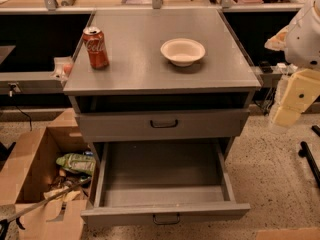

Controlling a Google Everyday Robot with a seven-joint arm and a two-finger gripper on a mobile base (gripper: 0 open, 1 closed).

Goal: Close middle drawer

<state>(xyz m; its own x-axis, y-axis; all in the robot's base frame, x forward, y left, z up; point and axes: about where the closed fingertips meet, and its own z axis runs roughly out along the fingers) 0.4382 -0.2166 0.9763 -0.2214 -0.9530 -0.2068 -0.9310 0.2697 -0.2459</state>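
The middle drawer [165,211] is a wide grey metal drawer pulled far out of the cabinet, low in the camera view. Its deep rectangular tray is bare inside, and a small dark handle [166,219] sits on its front panel. Above it, a grey drawer [164,125] shows only its flat front with a black handle and stands pushed in. My gripper [286,115] hangs on the cream and white arm at the right edge, beside the cabinet's right side. It is above and to the right of the open drawer and touches nothing.
A red cola can [95,47] and a white bowl [182,51] stand on the cabinet top [145,74]. An open cardboard box [30,184] with a green bag [75,163] sits on the floor left of the drawer. Black poles [310,159] lie at the right.
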